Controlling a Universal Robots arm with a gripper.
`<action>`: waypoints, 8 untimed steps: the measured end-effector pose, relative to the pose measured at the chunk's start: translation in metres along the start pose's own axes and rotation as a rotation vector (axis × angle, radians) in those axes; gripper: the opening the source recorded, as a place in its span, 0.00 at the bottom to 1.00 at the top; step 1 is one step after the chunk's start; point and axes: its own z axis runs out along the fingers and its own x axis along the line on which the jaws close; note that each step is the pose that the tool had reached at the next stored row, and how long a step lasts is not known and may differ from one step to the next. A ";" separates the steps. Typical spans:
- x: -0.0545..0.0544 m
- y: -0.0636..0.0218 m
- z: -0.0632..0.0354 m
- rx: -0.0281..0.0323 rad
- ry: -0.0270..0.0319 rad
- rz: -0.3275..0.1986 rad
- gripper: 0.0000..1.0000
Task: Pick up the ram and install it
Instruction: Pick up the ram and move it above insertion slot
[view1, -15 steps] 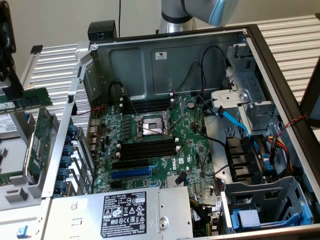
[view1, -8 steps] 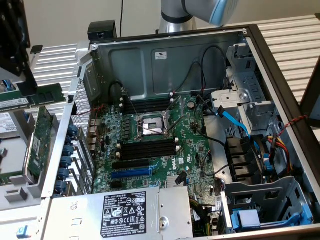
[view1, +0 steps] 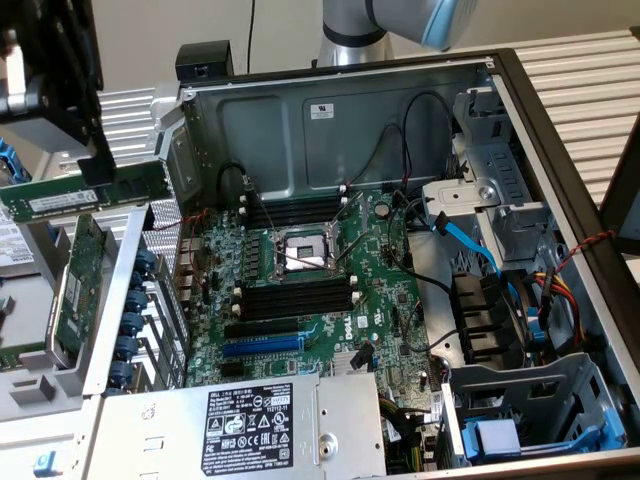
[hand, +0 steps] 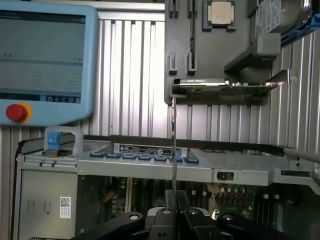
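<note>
Outside the computer case, just past its wall on the exterior view's left, the claw is clenched on the ram. It grips the stick from above, and the stick hangs nearly level with its white label facing the camera. From the wrist view the claw pinches the ram edge-on, so it appears as a thin strip rising from between the black fingers.

Below the ram, also outside the case, a larger green expansion card stands in a grey holder.

Inside the case lies the motherboard, well apart from the held stick. Black memory slots with white end clips run on either side of the CPU socket. A blue cable crosses the case on the side toward the exterior view's right. The power supply, with its black label, sits along the near edge of the case.

The case rests on a ribbed metal counter. Beyond the case, the wrist view takes in a teach pendant with a red button.
</note>
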 end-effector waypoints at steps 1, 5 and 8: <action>0.000 -0.0049 0.0000 -0.0001 0.0003 0.000 0.12; 0.000 -0.0230 0.0003 -0.0001 0.0016 0.000 0.12; -0.001 -0.0363 0.0006 -0.0002 0.0022 0.000 0.12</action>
